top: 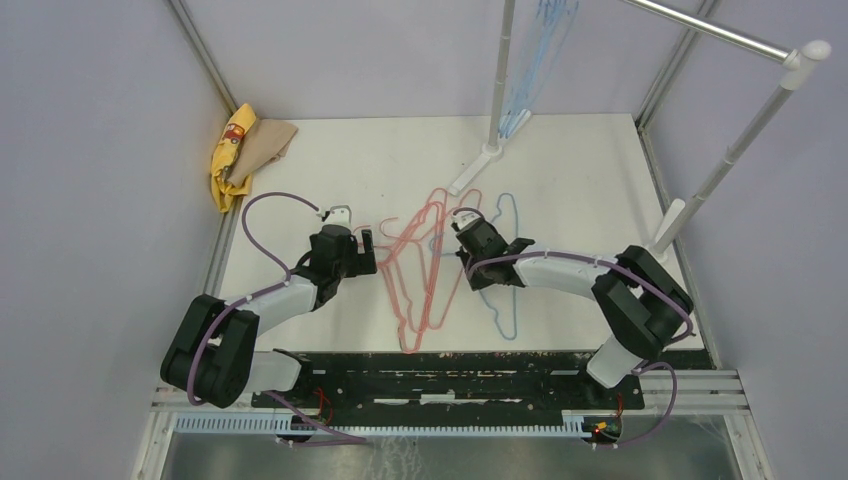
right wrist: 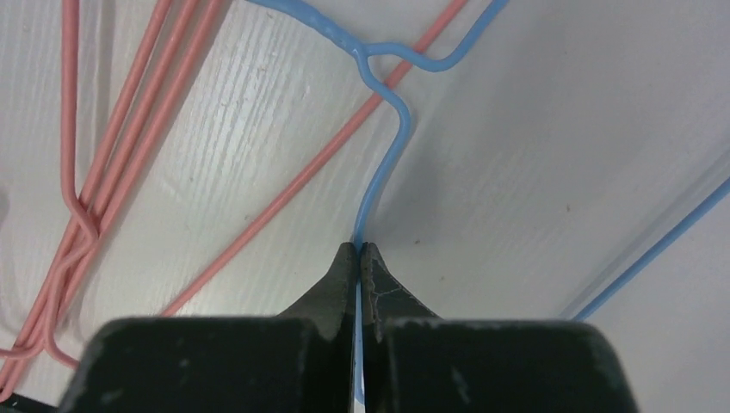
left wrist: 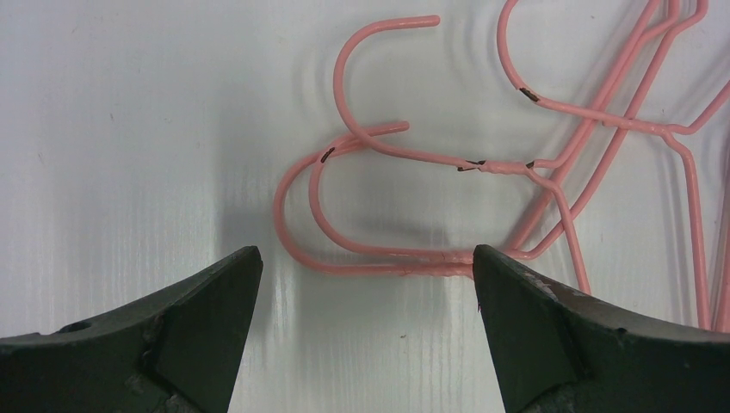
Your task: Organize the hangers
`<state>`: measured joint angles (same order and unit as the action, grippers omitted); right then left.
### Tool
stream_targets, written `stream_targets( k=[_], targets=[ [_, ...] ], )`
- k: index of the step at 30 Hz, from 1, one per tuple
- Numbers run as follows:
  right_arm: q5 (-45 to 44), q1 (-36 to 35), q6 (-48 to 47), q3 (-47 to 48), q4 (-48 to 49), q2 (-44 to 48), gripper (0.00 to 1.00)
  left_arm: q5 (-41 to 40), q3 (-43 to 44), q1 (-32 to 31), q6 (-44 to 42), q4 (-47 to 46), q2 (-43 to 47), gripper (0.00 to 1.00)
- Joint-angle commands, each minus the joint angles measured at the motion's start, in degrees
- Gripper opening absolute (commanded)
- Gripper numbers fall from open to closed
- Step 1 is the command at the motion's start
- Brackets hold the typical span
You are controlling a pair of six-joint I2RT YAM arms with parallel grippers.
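Gripping a blue hanger beside a loose pink pile

The right jaws are pressed together on the thin wire of a light blue hanger (right wrist: 383, 172), just below its twisted neck. The hanger lies on the white table (top: 580, 170). To the left of these jaws, pink hangers (left wrist: 516, 163) lie in an overlapping heap, and one pink wire crosses the blue one. The left jaws stand wide apart, low over the table, holding nothing. Two pink hooks curl just ahead of them. Well beyond the right jaws, more blue hangers (top: 540, 40) hang beside an upright white pole (top: 497, 90).
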<state>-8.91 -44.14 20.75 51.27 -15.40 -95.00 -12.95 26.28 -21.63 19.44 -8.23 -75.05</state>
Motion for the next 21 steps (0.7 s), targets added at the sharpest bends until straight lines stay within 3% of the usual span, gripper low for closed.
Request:
stream_targets(
  k=[1, 15, 21],
  targets=[
    [1.1, 0.1, 1.3, -1.6, -1.2, 8.6, 0.01, 0.0, 0.6, -0.1, 2.1, -2.7, 1.2, 0.99],
    [-3.2, 0.4, 3.1, -0.3, -10.5, 37.3, 0.01, 0.0, 0.9, -0.1, 2.1, -2.5, 1.1, 0.99],
    [-16.5, 0.9, 2.2, 2.4, -13.3, 44.2, 0.01, -0.1, 0.9, -0.2, 2.1, -2.3, 1.6, 0.99]
  ],
)
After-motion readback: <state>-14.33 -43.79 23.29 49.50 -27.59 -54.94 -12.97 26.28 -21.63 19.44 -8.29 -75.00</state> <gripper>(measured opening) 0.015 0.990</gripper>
